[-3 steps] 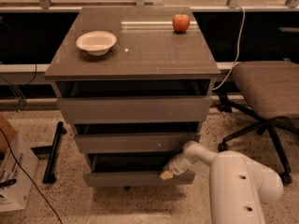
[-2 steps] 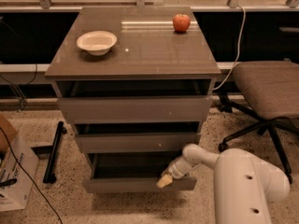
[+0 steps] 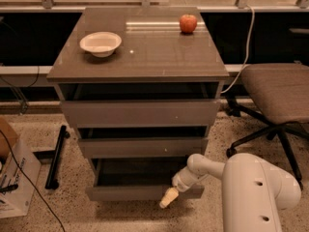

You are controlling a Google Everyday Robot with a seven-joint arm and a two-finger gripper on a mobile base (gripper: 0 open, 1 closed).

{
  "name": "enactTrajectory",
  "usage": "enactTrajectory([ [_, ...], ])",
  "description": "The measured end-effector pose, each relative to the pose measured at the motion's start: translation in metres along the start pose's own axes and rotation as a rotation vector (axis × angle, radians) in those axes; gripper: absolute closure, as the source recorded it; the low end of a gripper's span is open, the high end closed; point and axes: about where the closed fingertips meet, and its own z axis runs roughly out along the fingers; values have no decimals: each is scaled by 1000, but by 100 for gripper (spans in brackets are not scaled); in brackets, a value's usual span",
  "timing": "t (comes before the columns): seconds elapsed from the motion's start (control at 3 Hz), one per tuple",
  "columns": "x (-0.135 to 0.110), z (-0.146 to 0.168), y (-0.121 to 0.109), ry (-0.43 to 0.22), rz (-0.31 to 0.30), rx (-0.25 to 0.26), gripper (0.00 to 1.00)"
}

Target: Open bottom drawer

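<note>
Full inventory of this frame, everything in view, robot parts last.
cabinet: 1, grey-brown, centre
upper drawers: 2, grey-brown, stacked above the lowest one, each slightly ajar
bottom drawer: 1, grey-brown, lowest in the cabinet, standing part open
bowl: 1, white, cabinet top, left
apple: 1, red, cabinet top, rear right
chair: 1, brown seat on black legs, right of the cabinet
cable: 1, white, hanging behind the chair
box: 1, cardboard, floor at lower left
bar: 1, black, floor left of the cabinet
arm: 1, white, lower right
gripper: 1, pale tip, at the bottom drawer's front, right of centre
</note>
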Motion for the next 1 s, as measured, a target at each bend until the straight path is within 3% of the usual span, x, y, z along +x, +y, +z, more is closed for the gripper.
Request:
enactTrajectory([
  [0.33, 0, 0, 0, 0, 0, 0, 0],
  [0.67, 1, 2, -6, 42, -19, 12, 0],
  [1.0, 23, 13, -11, 156, -30, -9, 27],
])
